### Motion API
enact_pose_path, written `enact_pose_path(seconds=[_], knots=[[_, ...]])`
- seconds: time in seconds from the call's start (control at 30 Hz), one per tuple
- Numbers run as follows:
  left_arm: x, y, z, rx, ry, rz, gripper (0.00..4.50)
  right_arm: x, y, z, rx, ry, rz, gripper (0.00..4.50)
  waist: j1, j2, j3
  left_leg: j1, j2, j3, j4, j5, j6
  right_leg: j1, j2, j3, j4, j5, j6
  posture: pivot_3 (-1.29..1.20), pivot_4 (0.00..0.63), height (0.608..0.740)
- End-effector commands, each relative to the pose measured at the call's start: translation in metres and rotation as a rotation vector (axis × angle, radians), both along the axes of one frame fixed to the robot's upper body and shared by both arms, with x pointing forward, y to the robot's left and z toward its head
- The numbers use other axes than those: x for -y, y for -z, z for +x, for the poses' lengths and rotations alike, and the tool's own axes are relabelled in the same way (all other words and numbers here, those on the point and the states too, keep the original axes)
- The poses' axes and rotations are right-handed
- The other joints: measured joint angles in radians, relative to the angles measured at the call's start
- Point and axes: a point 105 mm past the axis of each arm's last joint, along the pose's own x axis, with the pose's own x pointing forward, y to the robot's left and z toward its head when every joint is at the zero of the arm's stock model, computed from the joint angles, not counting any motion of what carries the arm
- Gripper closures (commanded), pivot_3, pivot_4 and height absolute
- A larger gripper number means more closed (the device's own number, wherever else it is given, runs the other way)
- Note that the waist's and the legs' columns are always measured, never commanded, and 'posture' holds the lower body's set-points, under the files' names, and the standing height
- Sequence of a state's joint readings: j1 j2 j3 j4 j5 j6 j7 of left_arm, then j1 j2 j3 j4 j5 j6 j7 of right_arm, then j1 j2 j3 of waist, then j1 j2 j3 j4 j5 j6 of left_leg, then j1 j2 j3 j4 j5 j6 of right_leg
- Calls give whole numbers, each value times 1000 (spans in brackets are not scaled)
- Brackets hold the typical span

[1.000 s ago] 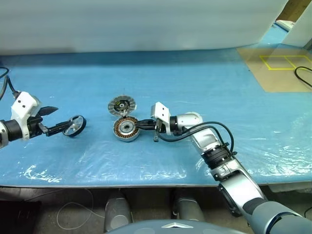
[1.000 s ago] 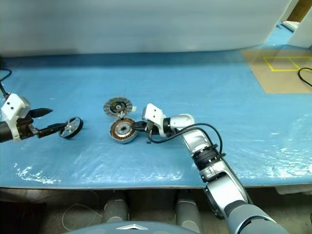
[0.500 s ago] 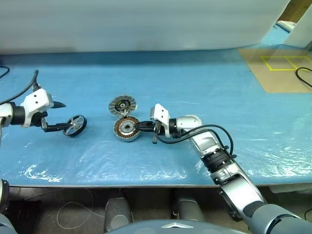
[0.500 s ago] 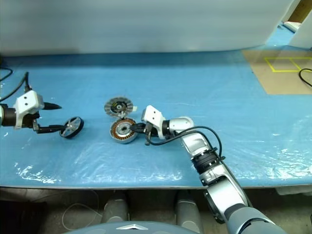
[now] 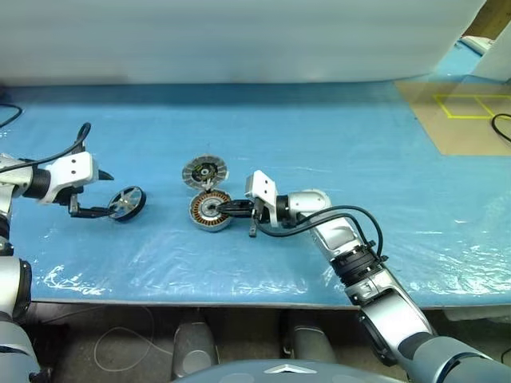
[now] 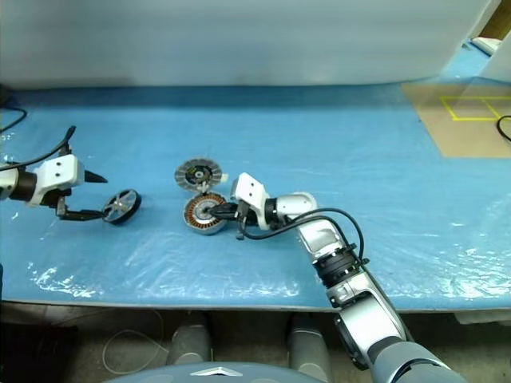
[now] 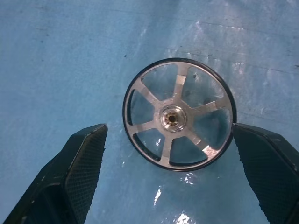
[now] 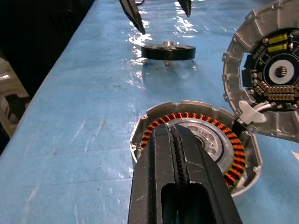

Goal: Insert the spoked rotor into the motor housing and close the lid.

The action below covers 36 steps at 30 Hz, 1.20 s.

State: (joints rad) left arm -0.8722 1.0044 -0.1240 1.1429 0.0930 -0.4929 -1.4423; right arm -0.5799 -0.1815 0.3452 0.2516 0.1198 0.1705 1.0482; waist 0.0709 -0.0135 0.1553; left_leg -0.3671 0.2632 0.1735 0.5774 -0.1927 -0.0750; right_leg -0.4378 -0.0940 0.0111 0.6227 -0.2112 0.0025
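Note:
The spoked rotor (image 5: pixel 128 202) lies flat on the blue table, at the left. My left gripper (image 5: pixel 106 194) is open, and in the left wrist view its fingers (image 7: pixel 88 154) stand on either side of the rotor (image 7: pixel 180 114) without touching it. The motor housing (image 5: pixel 210 211), with its copper windings, sits in the middle of the table. The ribbed lid (image 5: pixel 204 171) lies just behind the housing, touching it. My right gripper (image 5: pixel 223 211) is shut, its tips over the housing's (image 8: pixel 196 140) middle.
A glossy blue sheet (image 5: pixel 319 136) covers the table, whose front edge runs close to me. A brown board with yellow tape squares (image 5: pixel 459 108) and a black cable (image 5: pixel 499 128) lie at the far right. A pale wall backs the table.
My left gripper has rolled and moved in toward the rotor, so its fingers now stand either side of it. The right gripper and housing have kept still.

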Motion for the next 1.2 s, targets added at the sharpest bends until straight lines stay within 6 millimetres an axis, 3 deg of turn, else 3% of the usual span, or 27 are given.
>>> enact_pose_path(seconds=[0.03, 0.5, 0.97, 1.07, 1.17, 1.2], knots=[[2, -12, 6, 38, 19, 25, 0, -1, -17, -7, 18, -34, 61, 4483, 2, 0, 0, 0, 0, 0, 0, 0, 0, 0, 0, 0, 0, 0, 0, 0, 150, 740], [6, 3, 11, 15, 59, 136, 0, 2, -20, -11, 12, -21, 71, 4483, 2, 0, 0, 0, 0, 0, 0, -1, -2, 0, 0, 0, 0, 0, 0, 0, 150, 740], [11, 2, 16, 20, 60, 136, 0, 1, -18, -13, -2, -2, 80, 4483, 2, 0, 0, 0, 0, 0, 0, -1, -2, 0, 0, 0, 0, 0, 0, 0, 150, 740], [12, -1, 17, 20, 56, 128, 608, 1, -17, -13, -5, 2, 81, 4500, 3, 0, 0, 0, 0, 0, 0, -1, -2, 0, 0, 0, 0, 0, 0, 0, 150, 740], [12, -3, 17, 5, 55, 120, 1580, 0, -17, -14, -6, 6, 85, 4500, 3, 0, 0, 0, 0, 0, 0, -1, -2, 0, 0, 0, 0, 0, 0, 0, 150, 740], [13, -4, 16, -1, 57, 116, 1580, 0, -17, -14, -7, 7, 87, 4500, 3, 0, 0, 0, 0, 0, 0, -1, -2, 0, 0, 0, 0, 0, 0, 0, 150, 740]])
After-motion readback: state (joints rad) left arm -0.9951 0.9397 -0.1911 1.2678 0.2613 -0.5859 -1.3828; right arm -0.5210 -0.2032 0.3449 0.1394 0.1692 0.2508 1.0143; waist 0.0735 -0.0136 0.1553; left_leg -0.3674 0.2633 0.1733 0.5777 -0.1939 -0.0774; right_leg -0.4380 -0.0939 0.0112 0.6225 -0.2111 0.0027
